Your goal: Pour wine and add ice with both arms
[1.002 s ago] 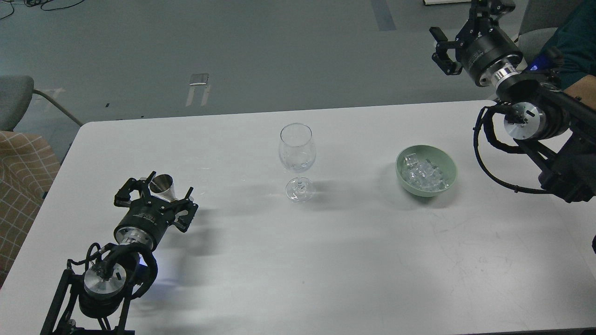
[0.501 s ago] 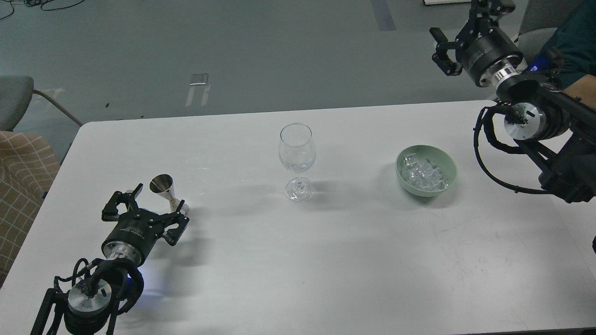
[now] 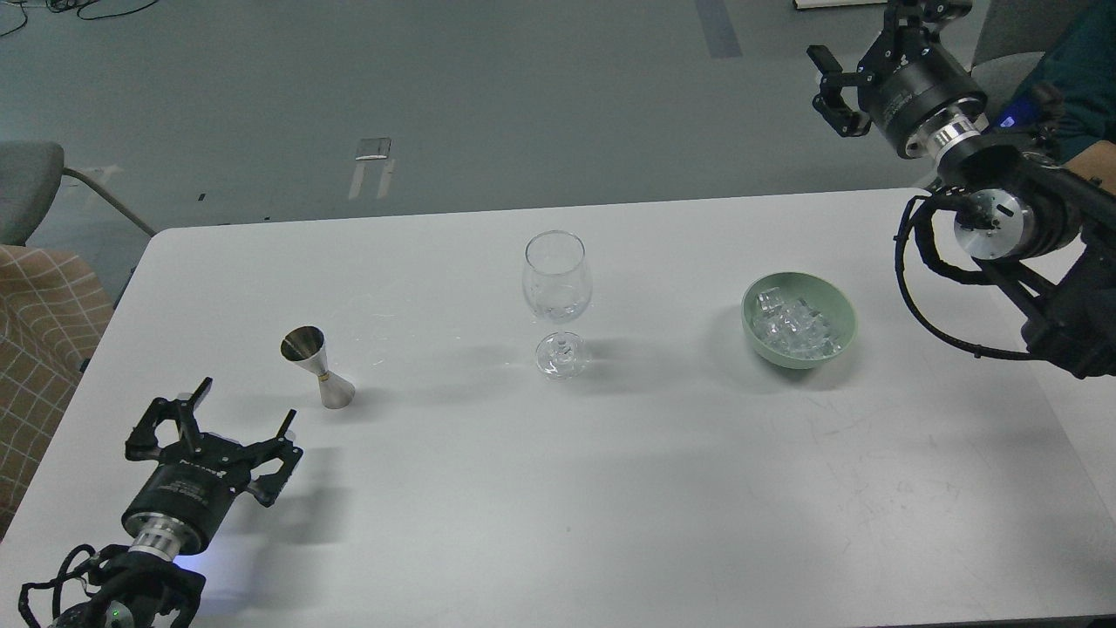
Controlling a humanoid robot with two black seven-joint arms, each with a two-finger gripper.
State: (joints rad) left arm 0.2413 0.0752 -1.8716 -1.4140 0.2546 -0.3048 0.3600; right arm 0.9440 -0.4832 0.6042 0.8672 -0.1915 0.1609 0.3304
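At lower left, the left gripper [image 3: 234, 425] is hanging spread wide, gripping nothing, near the upright metal jigger [image 3: 317, 370]. At upper right, the right gripper [image 3: 850, 59] is gaping empty. On the desk [image 3: 610, 488], the wine glass [image 3: 557, 288] is standing mid-frame, its contents unclear; the ice [image 3: 792, 330] is filling the green bowl [image 3: 839, 307] at right.

On the bench [image 3: 610, 488] the wine glass [image 3: 557, 288] stands at the middle. The jigger [image 3: 316, 366] stands well to its left, the bowl [image 3: 798, 353] to its right with the ice [image 3: 792, 331] in it. My left end effector [image 3: 231, 417] hangs near the jigger, on my side of it; my right end effector [image 3: 863, 57] is beyond the far right corner.
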